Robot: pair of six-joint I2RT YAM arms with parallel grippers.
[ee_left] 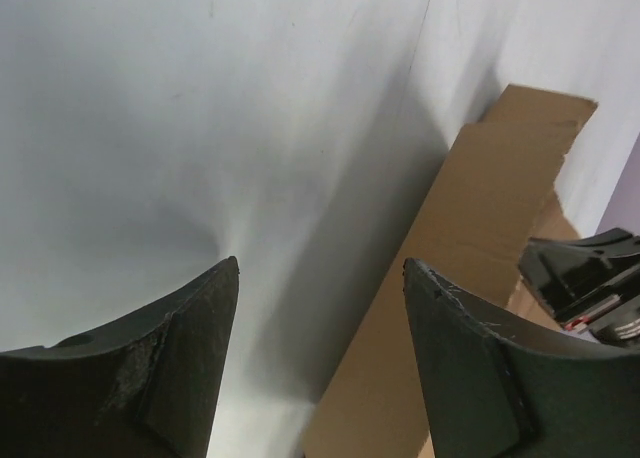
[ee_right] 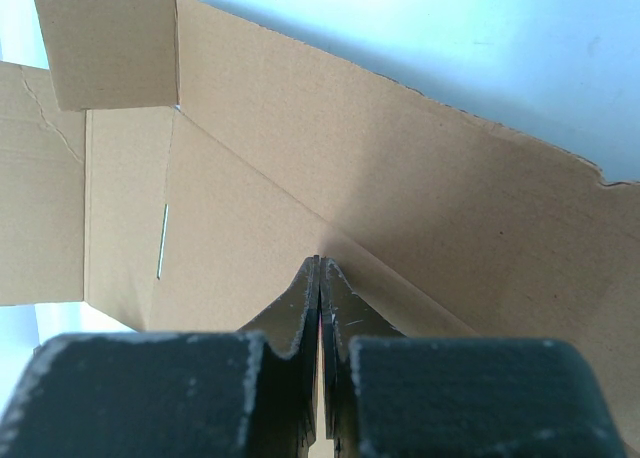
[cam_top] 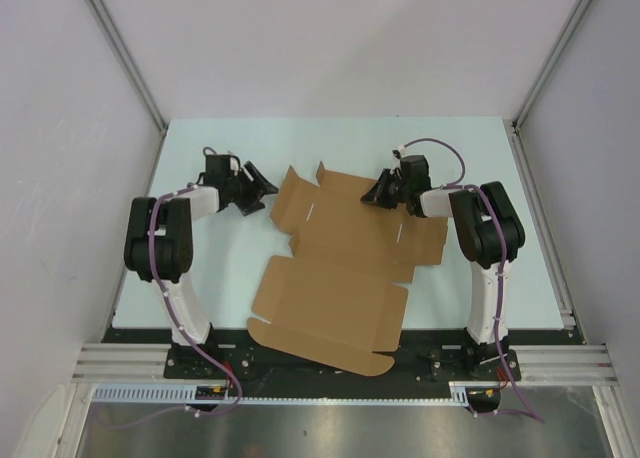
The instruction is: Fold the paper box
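My left pincer (cam_top: pixel 260 190) hangs with its fingers well apart and nothing between them; my right pincer (cam_top: pixel 376 193) has its fingers together, clamped on nothing.

From above, the box (cam_top: pixel 330 278) is an unfolded brown sheet in the middle of the table (cam_top: pixel 200 158); its near end reaches the table's near edge between my two bases; my left pincer sits just beside its far left corner, my right one over its far right part.

Only my left wrist view shows the gap of the left pincer (ee_left: pixel 320 268) filled by pale table (ee_left: pixel 150 128) and, at its lower right, part of the box; it also shows an edge of the box (ee_left: pixel 470 228) rising at the right, and my other pincer (ee_left: pixel 590 278) dark beyond it; from above that edge looks almost flat.

Only my right wrist view shows the tips of the right pincer (ee_right: pixel 319 261) meeting on a crease of the box (ee_right: pixel 250 178); whether they press or merely touch there I cannot tell; a thin slot (ee_right: pixel 162 240) lies to their left, a small flap (ee_right: pixel 110 43) folds over at the far left corner, and a long panel tilts up against the table (ee_right: pixel 450 38) behind.
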